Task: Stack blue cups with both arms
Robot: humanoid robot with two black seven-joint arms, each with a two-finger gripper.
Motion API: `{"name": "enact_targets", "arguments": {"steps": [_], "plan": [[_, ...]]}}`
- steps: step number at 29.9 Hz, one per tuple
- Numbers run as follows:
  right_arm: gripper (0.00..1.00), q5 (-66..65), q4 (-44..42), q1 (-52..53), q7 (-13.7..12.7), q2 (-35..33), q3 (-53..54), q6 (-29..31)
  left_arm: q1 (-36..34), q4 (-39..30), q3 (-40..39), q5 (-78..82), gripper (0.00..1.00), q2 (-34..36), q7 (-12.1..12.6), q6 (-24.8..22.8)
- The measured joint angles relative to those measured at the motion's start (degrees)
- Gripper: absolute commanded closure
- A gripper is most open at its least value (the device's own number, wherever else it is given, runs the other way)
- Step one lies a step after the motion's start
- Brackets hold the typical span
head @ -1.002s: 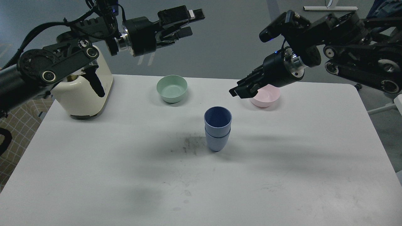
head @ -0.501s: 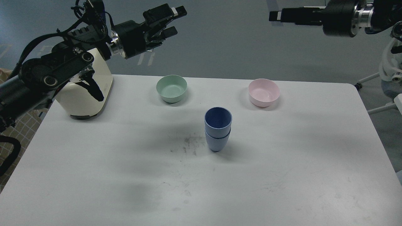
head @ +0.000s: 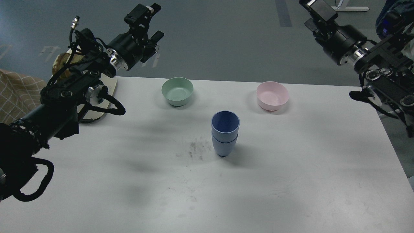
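Inspector: Where do the blue cups (head: 225, 133) stand?

Robot: Near the middle of the white table (head: 291, 181), one nested inside the other, upright, the upper rim showing a darker blue inside. Nothing of mine touches them. A patch of dark scuffing (head: 195, 150) lies on the table just to their left.

Inspector: Your left end effector (head: 149, 20)?

Robot: Raised above the far left of the table, well apart from the cups. Its fingers are parted with a clear gap between them, and it carries nothing.

Inspector: And the right end effector (head: 315, 9)?

Robot: High at the top right, beyond the table's far edge. It sits partly at the frame edge and dark, but its fingers are parted.

Inspector: Other items?

Robot: A mint-green bowl (head: 177, 91) and a pink bowl (head: 272, 95) stand behind the cups, left and right. A cream appliance (head: 103, 97) sits at far left, largely hidden behind my left arm.
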Motion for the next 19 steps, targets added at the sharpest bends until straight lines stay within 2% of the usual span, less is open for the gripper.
{"name": "enact_targets", "arguments": {"steps": [9,19], "plan": [[0.0,10.7,-0.8,-4.4,0.0,5.8,4.8,0.2,3.5,0.3,-1.2,-4.4,0.02,-2.1,0.0,-3.7],[0.0,12.0,0.1,-5.9,0.0,6.8,6.7,-0.2,4.6,-0.2,-2.7,-4.6,0.02,-2.8,0.0,-5.4]]}}
